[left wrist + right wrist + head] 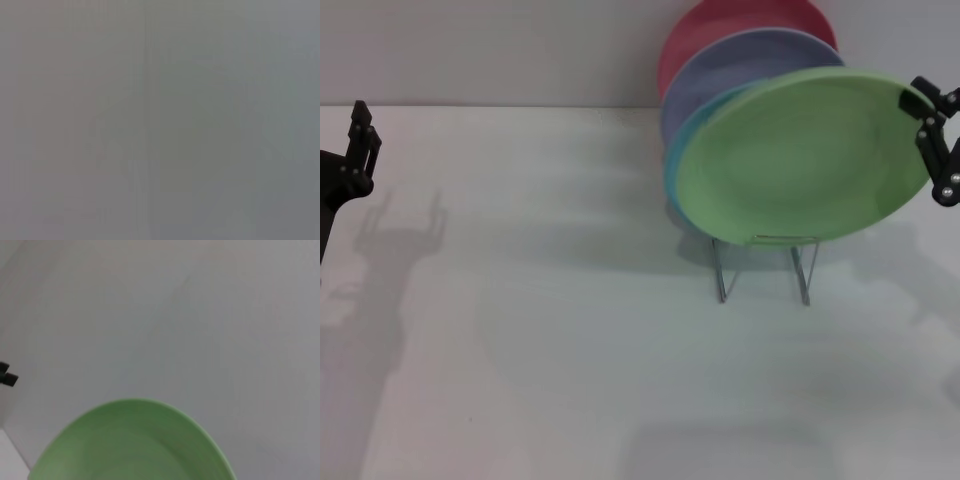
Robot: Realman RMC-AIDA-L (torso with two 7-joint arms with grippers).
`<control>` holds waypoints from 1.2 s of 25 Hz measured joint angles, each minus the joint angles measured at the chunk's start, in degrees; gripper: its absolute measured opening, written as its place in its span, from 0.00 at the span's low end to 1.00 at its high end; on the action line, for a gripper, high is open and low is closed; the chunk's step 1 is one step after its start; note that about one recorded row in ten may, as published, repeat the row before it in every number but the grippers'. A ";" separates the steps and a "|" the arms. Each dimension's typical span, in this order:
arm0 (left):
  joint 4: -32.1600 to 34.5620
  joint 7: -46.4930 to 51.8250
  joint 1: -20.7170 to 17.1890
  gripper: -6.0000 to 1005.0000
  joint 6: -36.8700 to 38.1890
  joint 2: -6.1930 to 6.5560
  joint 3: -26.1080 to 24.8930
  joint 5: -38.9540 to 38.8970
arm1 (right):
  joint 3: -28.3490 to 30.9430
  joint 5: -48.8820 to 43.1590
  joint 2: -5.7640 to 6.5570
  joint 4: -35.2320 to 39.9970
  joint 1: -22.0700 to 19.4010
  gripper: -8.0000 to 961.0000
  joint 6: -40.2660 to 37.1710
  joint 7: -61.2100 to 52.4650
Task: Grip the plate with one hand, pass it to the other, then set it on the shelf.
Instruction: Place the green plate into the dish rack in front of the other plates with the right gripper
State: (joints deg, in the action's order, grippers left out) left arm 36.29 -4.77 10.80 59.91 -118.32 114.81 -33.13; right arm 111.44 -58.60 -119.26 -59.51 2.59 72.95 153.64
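The light green plate [800, 155] leans tilted at the front of the row of plates, its lower edge over the silver wire shelf [720, 272]. At the plate's upper right rim my right gripper [920, 103] is shut, one black finger lying over the rim. The same plate [132, 442] fills the lower part of the right wrist view. My left gripper [360, 128] hangs far off at the table's left edge, open and holding nothing. The left wrist view shows only plain grey.
Behind the green plate stand a turquoise plate [672, 165], a lavender plate [740, 62] and a red plate [715, 30], close to the back wall. The white tabletop [570, 330] stretches out in front and to the left.
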 joint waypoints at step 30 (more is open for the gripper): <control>-0.62 0.03 0.44 0.62 0.23 0.02 0.49 0.00 | 0.19 -4.98 -0.20 7.64 4.07 0.05 -5.35 2.77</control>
State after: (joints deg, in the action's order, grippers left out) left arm 35.68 -4.74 11.24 60.14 -118.30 115.31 -33.14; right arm 111.63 -63.58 -119.47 -51.87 6.66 67.60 156.41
